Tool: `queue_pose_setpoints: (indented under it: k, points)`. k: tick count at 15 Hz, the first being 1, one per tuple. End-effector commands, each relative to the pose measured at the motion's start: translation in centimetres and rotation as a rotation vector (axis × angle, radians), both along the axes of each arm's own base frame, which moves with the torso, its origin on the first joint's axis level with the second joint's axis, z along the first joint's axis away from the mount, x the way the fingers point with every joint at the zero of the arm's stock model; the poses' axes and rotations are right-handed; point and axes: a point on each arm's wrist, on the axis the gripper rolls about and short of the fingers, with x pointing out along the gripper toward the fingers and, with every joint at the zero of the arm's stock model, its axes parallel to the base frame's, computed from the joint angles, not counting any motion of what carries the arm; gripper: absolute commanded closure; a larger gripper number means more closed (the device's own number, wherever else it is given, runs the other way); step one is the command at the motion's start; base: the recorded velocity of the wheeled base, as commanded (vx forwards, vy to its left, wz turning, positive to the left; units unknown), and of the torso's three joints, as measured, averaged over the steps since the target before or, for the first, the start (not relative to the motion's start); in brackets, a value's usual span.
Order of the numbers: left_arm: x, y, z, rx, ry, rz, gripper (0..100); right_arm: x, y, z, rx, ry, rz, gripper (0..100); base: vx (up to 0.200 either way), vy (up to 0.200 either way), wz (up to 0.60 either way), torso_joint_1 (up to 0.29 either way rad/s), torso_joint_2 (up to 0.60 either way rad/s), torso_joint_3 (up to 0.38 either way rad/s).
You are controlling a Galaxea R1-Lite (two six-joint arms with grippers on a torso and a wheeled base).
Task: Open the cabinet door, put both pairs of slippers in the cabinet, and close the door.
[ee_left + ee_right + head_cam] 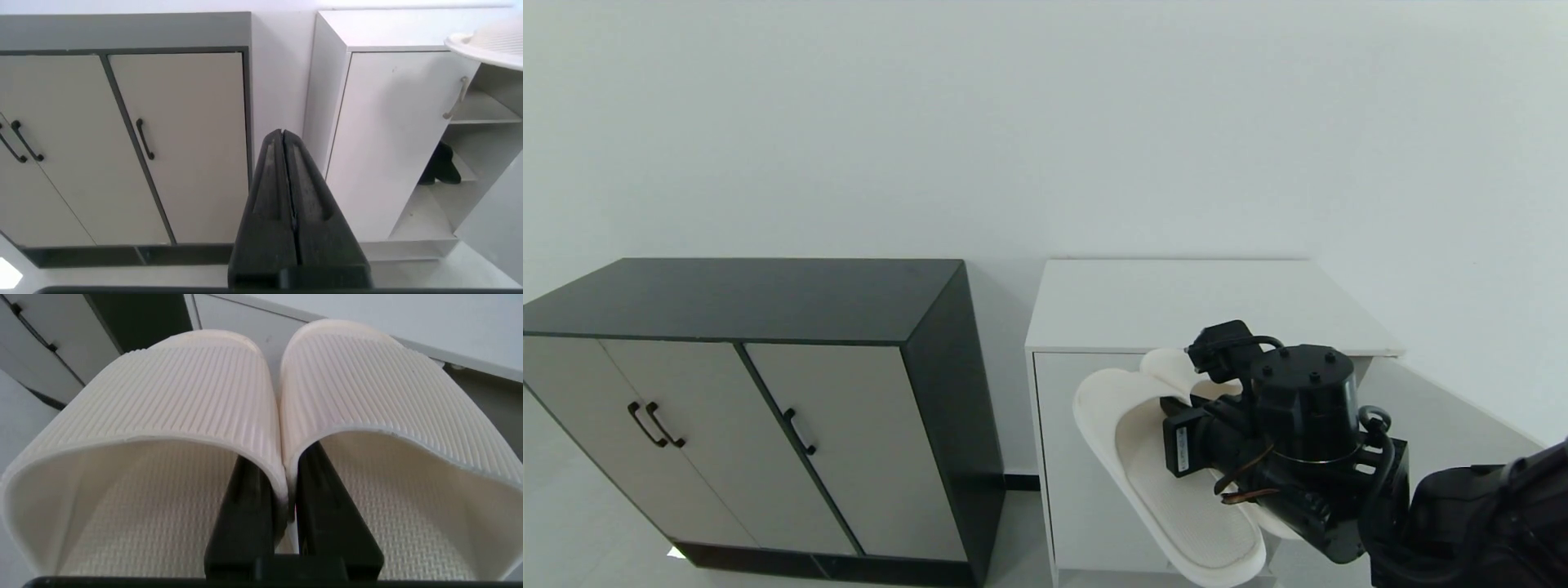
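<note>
The head camera looks forward and down from above at a dark cabinet [743,302] on the left and a white cabinet [1176,302] on the right, both against the wall and some way off; the left wrist camera sits lower and faces the same two cabinet fronts more squarely, sighting along the left gripper [283,139]; the right wrist camera sits very near a pair of slippers [270,416], facing over them toward both cabinets; all three views share the cabinets; the head and right wrist views share the slippers.
</note>
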Motion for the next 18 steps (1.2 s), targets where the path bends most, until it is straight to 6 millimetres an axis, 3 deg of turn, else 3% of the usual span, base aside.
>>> queue_pose_setpoints:
  k: [1,18]
  points:
    - [0.01,0.00,0.00,0.001,0.001,-0.001,100,-0.04,-0.02,-0.10,-0.001,0.003,0.000,100,0.000,-0.200,0.00,0.002,0.00,-0.002]
    - [0.01,0.00,0.00,-0.001,0.001,-0.001,100,-0.10,-0.01,-0.26,0.001,0.002,0.003,100,0.000,-0.200,0.00,0.003,0.00,0.003]
